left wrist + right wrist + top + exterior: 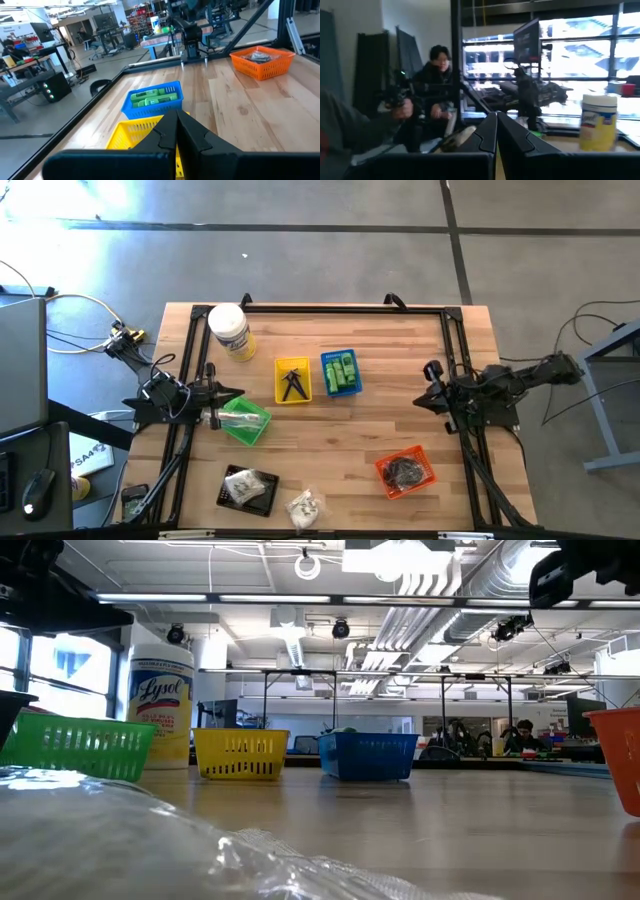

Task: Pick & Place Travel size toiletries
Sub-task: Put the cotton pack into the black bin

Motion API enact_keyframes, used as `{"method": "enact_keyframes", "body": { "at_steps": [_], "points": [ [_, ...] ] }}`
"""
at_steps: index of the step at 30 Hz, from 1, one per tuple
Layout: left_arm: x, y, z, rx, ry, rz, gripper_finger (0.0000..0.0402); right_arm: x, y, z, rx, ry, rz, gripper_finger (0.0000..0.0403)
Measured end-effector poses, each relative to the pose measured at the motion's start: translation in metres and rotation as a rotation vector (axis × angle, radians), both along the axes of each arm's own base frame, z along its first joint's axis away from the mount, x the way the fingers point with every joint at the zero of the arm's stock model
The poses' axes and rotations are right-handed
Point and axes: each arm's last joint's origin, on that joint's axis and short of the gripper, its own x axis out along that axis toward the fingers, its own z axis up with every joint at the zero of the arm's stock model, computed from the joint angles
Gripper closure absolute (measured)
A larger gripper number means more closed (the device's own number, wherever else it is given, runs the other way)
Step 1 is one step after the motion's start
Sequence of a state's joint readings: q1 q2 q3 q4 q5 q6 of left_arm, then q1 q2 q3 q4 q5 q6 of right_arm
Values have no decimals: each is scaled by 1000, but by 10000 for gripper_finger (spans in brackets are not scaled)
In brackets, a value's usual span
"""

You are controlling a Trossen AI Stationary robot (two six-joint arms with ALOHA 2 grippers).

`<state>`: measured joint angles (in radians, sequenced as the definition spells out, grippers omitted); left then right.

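Note:
Green bottles (341, 372) lie in the blue basket (152, 98). Small black pieces (293, 384) sit in the yellow basket (292, 380). A long clear packet (237, 419) lies in the green basket (248, 421). One clear packet with white contents (246, 487) rests on the black tray (247, 490), and another (303, 505) lies on the table by the near edge. My left gripper (228, 402) is at the green basket's left side, shut (176, 131) with nothing between the fingers. My right gripper (426, 387) waits at the table's right side, shut (496, 134).
The big white jar with a yellow label (230, 331) stands at the far left corner. An orange basket (405, 470) with dark contents is near the right front. A black frame (340, 307) runs along the table's edges. Bare wood (350, 430) lies mid-table. A person (436, 85) sits beyond the table.

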<state>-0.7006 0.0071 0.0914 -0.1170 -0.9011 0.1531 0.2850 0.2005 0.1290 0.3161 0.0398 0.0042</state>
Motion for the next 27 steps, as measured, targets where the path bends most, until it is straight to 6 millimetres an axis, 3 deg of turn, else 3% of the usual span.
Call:
{"method": "enact_keyframes", "body": {
  "at_steps": [7,16,21,27],
  "points": [
    [0,0,1,-39,-13,3,402,4,-4,-28,54,-9,31,399],
    [0,1,5,-73,-52,19,401,6,-11,-29,101,23,41,400],
    [-1,0,28,-121,-146,-23,402,6,-13,-31,109,36,6,400],
    [18,-17,64,-70,-54,-95,402,7,-13,-32,117,52,-15,400]
  ]
}}
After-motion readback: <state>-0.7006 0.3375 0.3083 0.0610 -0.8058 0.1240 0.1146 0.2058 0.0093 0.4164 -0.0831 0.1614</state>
